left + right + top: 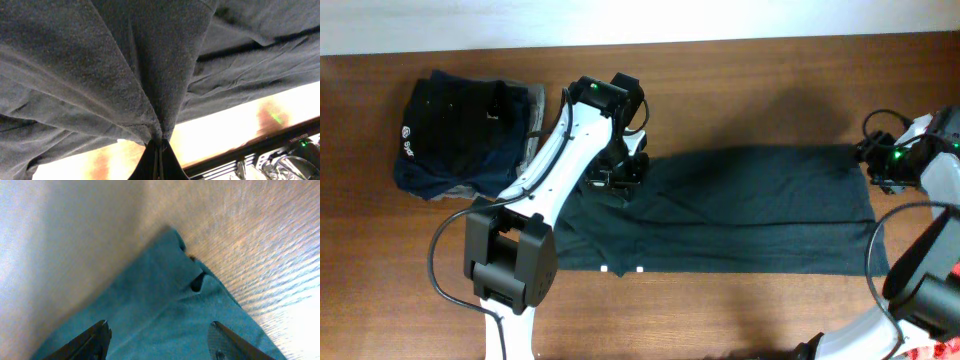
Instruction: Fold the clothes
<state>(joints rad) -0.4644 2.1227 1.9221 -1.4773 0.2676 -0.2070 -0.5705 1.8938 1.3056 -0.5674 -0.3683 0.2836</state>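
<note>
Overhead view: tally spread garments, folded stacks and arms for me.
Spread dark garment: 1
Folded stack: 1, layers uncountable
Arms: 2, left arm and right arm
Total: 4

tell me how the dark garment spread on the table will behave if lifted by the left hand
Probably floppy: the dark garment gathers into radiating creases where the left hand pinches it, so the rest would likely drape and trail. Likely light, being thin, flat cloth. It may bunch if pushed.
</note>
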